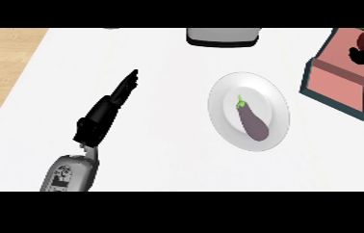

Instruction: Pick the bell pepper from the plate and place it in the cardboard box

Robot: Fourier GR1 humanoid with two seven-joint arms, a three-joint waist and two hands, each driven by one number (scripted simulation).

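A purple eggplant [253, 122] with a green stem lies on the white plate [229, 90] right of centre; I see no bell pepper. The cardboard box [332, 78], salmon inside with a dark teal rim, sits at the right edge, partly cut off. My left hand [107, 110] is left of the plate and well apart from it, open, with straight fingers pointing up and right and nothing in it. A small black shape [357, 55] shows at the right edge over the box; it may be part of my right hand.
A grey, dark-rimmed container [222, 35] stands at the counter's far edge, above the plate. The white counter [171, 145] ends at the left in a strip of wooden floor [16, 58].
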